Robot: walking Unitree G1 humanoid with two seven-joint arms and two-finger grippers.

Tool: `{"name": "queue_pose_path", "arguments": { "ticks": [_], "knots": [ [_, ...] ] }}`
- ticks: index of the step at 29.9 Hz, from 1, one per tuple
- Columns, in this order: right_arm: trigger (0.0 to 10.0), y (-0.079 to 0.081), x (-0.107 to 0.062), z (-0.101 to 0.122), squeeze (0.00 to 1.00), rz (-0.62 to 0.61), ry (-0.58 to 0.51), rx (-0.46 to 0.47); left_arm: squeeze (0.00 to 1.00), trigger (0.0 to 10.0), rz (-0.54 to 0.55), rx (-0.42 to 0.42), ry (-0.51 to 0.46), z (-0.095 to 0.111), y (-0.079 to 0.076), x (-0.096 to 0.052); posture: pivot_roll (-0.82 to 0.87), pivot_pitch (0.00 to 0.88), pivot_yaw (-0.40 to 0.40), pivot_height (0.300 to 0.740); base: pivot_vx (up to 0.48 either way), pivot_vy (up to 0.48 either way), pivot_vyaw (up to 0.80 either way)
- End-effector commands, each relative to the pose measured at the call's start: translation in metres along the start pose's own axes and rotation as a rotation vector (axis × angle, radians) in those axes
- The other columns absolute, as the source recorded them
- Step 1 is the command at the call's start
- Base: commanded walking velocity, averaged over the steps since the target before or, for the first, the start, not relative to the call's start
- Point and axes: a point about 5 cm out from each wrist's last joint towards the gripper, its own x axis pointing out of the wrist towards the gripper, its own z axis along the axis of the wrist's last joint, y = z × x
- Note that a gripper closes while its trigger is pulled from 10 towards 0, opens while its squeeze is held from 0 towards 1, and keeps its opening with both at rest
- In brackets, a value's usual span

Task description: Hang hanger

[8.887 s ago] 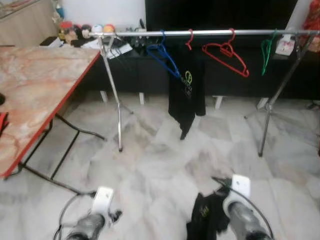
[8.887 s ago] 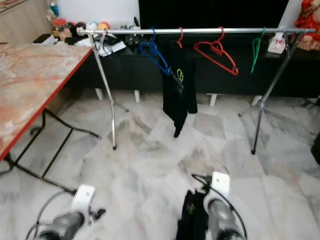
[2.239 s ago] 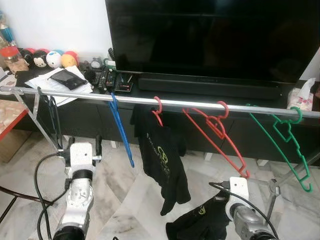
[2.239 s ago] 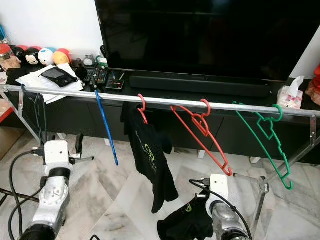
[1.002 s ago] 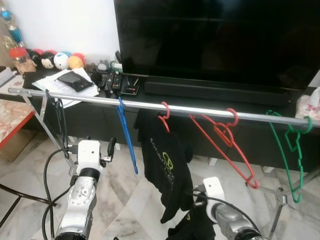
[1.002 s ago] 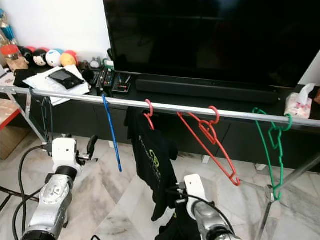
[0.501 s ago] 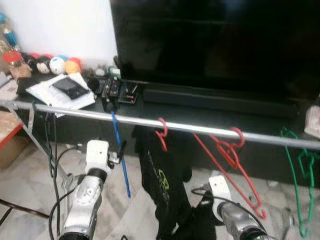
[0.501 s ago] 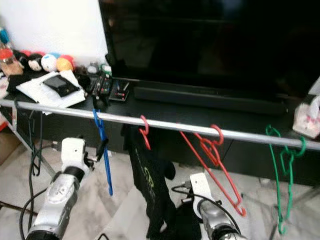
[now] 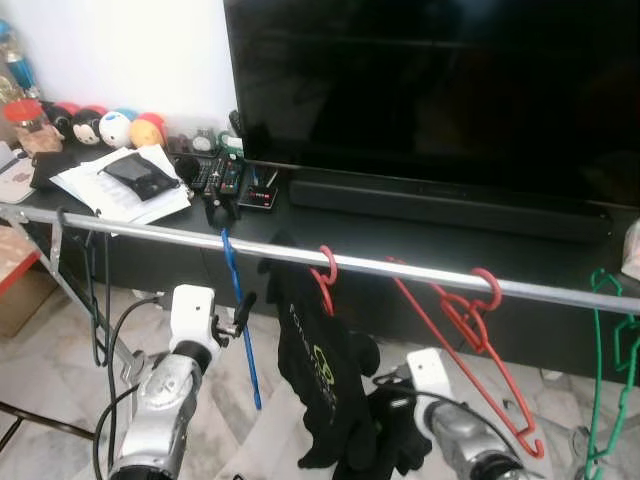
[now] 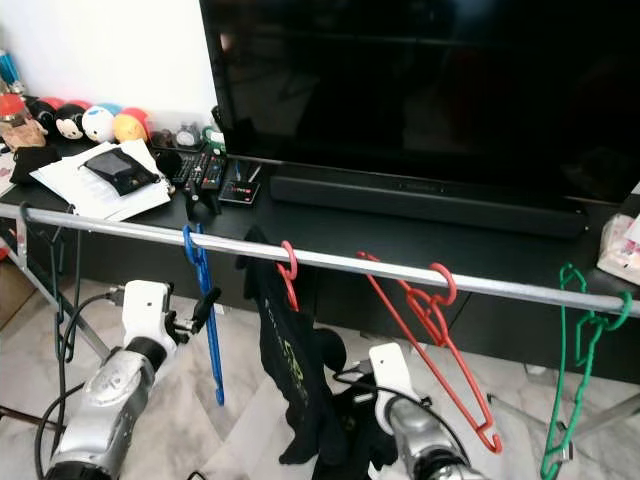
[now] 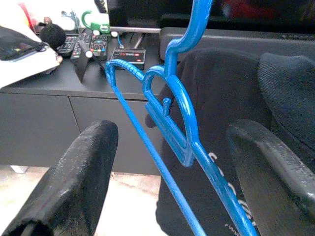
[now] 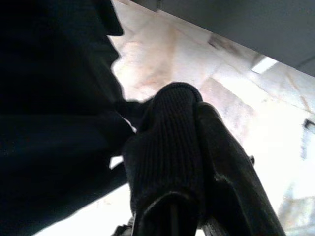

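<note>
A large dark television (image 9: 430, 90) stands on a low black cabinet (image 9: 420, 235) against a white wall, with a silver clothes rail (image 9: 300, 255) running across in front of it over a marbled floor (image 9: 70, 390). That rail is my landmark. On it hang a blue hanger (image 9: 240, 320), a red hanger carrying a black T-shirt (image 9: 320, 370), an empty red hanger (image 9: 470, 350) and, farthest to my right, a green hanger (image 9: 610, 380).

My left arm is raised below the rail, forearm angled up, and my left gripper (image 9: 235, 318) reaches toward the blue hanger, just beside its lower part. In the left wrist view my two black fingers (image 11: 83, 177) stand wide apart, with the blue hanger's neck between them and touching neither.

My right arm is low below the rail, to the right of the hanging T-shirt. My right gripper (image 12: 184, 162) has its fingers pressed together on a bundle of black cloth (image 10: 345, 425). The cloth hangs close against the bottom of the T-shirt; I cannot tell whether they touch.
</note>
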Motion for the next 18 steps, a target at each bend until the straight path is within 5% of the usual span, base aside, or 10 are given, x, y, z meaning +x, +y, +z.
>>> {"name": "queue_pose_path", "arguments": {
  "ticks": [1, 7, 18],
  "knots": [
    [10.0, -0.005, 0.000, 0.006, 0.00, -0.011, -0.018, -0.004, 0.00, 10.0, -0.019, 0.008, 0.020, 0.001, -0.001, 0.000, -0.02, 0.000, -0.017, 0.740, 0.000, 0.000, 0.00],
    [10.0, -0.006, 0.000, 0.004, 0.00, -0.010, -0.014, -0.007, 0.00, 10.0, 0.001, -0.045, 0.110, -0.007, 0.000, 0.010, -0.02, 0.000, -0.018, 0.740, 0.000, 0.000, 0.00],
    [10.0, -0.007, -0.001, 0.002, 0.00, -0.009, -0.009, -0.008, 0.00, 10.0, -0.050, -0.097, 0.127, 0.006, -0.005, 0.028, -0.03, 0.000, -0.016, 0.740, 0.000, 0.000, 0.00]
  ]
}}
